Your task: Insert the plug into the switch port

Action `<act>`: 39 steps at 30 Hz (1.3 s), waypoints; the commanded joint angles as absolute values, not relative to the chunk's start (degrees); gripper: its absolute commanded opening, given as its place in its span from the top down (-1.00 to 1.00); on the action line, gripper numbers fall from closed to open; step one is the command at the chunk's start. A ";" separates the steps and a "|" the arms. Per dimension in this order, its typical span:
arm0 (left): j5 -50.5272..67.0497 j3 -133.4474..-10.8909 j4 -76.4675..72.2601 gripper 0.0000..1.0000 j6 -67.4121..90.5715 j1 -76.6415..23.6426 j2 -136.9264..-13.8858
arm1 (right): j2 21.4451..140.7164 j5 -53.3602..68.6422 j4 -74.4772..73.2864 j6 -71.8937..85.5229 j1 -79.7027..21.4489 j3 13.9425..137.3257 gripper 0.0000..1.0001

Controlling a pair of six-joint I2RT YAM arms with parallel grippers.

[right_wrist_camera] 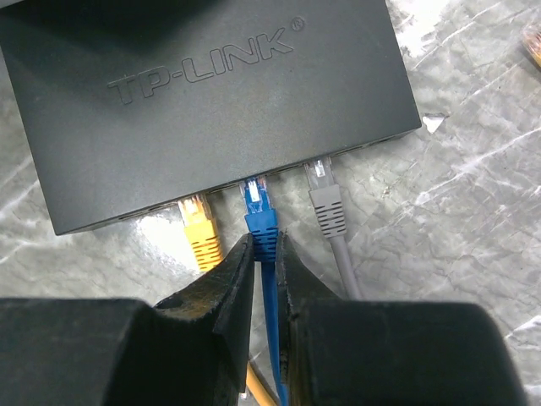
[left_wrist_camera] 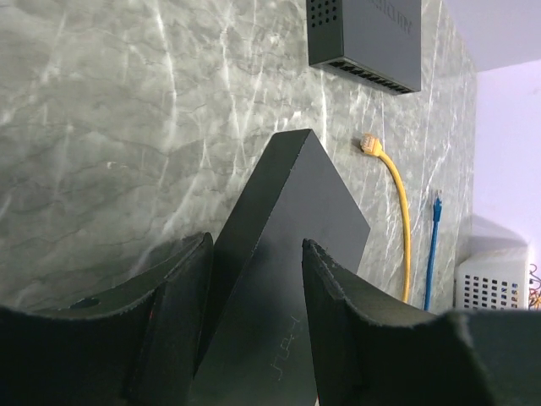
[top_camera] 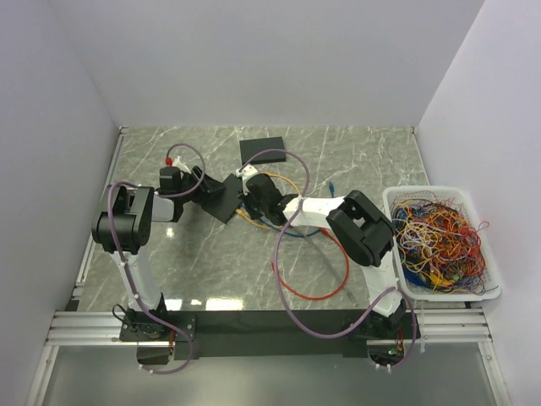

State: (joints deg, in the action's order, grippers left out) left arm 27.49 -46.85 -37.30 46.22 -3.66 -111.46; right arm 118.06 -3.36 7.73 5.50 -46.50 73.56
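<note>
Insertion: blue plug [right_wrist_camera: 259,207] tip at switch [right_wrist_camera: 211,101] port mouth.
Held: right pincer [right_wrist_camera: 264,254] narrow on plug's boot; left pincer [left_wrist_camera: 258,279] part open around switch's edge. Plug judged light, stiff, latch fragile; grip boot.

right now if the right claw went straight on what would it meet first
Probably the switch, at its port row: the blue plug gripped by the right claw sits at a port; depth unclear.
</note>
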 commanded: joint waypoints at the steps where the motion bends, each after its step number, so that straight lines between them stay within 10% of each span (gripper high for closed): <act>1: 32.60 -44.65 -33.31 -0.06 45.44 -7.03 -112.76 | 115.40 -1.76 13.98 4.66 -46.84 75.58 1.00; 39: 38.41 -47.81 -30.41 -0.08 33.75 -19.07 -119.18 | 124.80 15.20 14.23 1.76 -44.47 99.75 1.00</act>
